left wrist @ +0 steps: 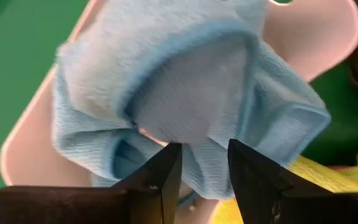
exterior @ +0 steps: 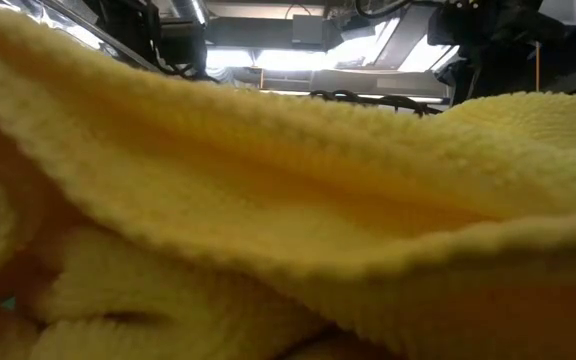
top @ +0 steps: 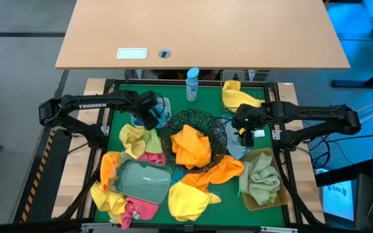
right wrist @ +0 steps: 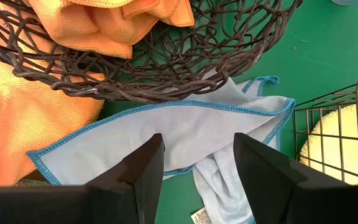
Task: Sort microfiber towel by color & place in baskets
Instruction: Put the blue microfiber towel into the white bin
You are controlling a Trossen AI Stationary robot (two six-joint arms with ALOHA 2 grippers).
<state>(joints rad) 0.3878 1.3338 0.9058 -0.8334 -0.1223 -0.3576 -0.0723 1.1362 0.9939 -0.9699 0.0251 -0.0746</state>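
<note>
So the left claw [left wrist: 204,163] sits at the upper left of the green surface [top: 206,97], fingers parted over a blue towel [left wrist: 185,93] lying in the white tub [left wrist: 23,143], apparently just dropping it off. Right of centre, the right claw [right wrist: 197,165] hangs open above another light blue towel [right wrist: 185,127], tucked beside the black mesh bowl [right wrist: 166,74] of orange towels [top: 190,145]; probably next.

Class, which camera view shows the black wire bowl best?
The high view: the whole bowl with orange towels inside. The right wrist view shows a large part of it; the low view, a sliver of rim; the left wrist view, an edge.
</note>
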